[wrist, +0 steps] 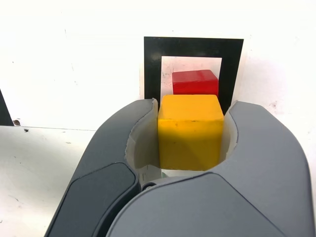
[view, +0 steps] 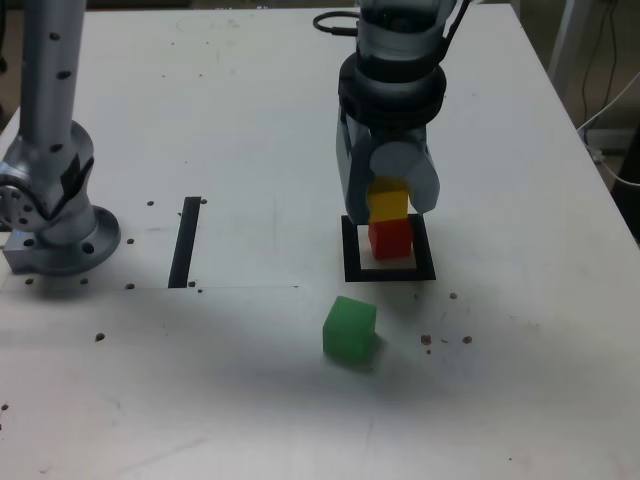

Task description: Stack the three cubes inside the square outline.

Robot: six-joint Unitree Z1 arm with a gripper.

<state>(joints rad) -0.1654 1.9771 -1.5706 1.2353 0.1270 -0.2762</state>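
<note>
I am pinching the yellow cube [wrist: 189, 129] between my jaws by its two flat sides, right above the red cube [view: 391, 238] in the square outline [view: 352, 270], and it is looking light, hard and smooth, while the green cube [view: 350, 328] is waiting at seven o'clock.

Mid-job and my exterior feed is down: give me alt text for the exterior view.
The gripper holds the yellow cube in its jaws just above the red cube, which sits inside the square outline; whether they touch is unclear. The green cube lies loose on the white table nearer the camera, and a black strip lies toward the view's left.
</note>
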